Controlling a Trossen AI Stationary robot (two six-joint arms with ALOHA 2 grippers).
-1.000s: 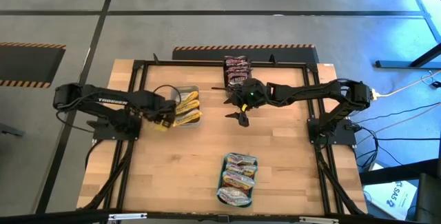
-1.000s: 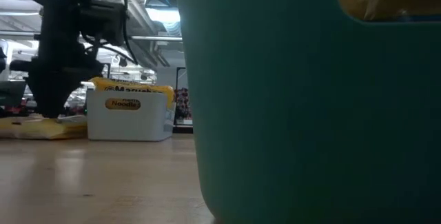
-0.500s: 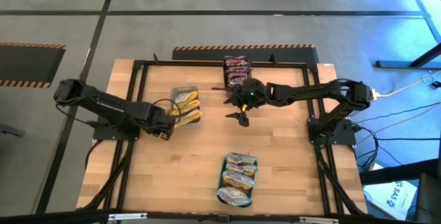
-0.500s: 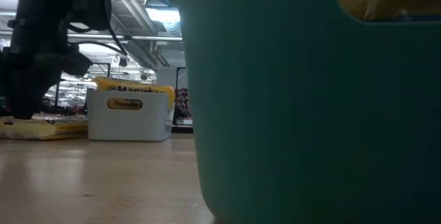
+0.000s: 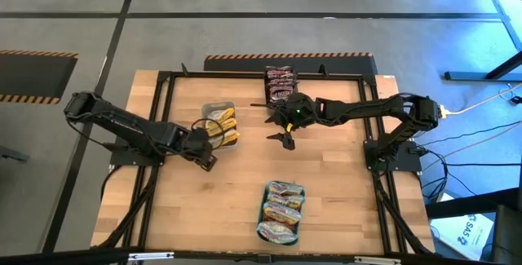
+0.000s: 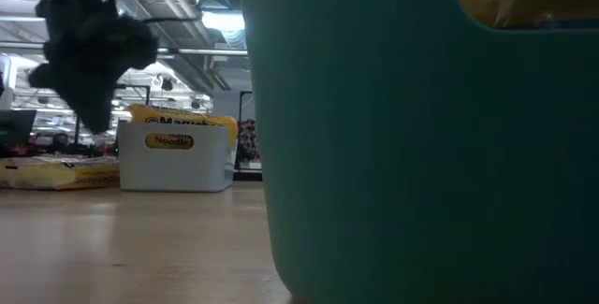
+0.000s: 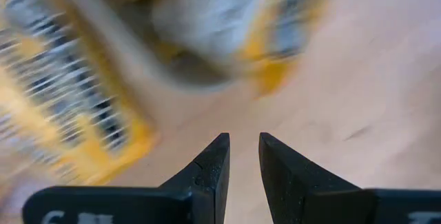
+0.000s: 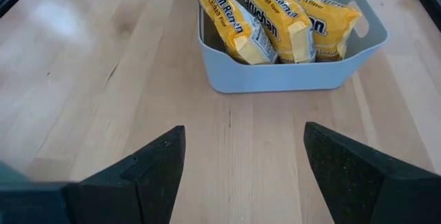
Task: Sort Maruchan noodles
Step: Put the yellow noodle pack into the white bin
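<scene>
Yellow Maruchan packets [image 8: 275, 24] stand on edge in a grey tub [image 5: 220, 125]. One more yellow packet [image 6: 56, 173] lies flat on the table to the left of the tub and shows blurred in the left wrist view [image 7: 69, 114]. Dark packets [image 5: 280, 81] are stacked at the far edge. Pale packets lie in the teal tray [image 5: 263, 209]. My left gripper [image 5: 205, 161] hangs above the table by the tub's near left corner, its fingers almost together with nothing between them. My right gripper [image 5: 285, 139] waits wide open, to the right of the tub.
The teal tray's wall [image 6: 421, 154] stands close to the near edge and fills most of the low view. A black frame [image 5: 163, 86] runs around the table top. Bare wood lies between the tub, the tray and my right arm's base [image 5: 391, 152].
My left gripper has moved from the tub's left side toward the near edge and a little to the right, and has risen. The loose yellow packet has stayed flat on the table beside the tub. My right arm has kept still.
</scene>
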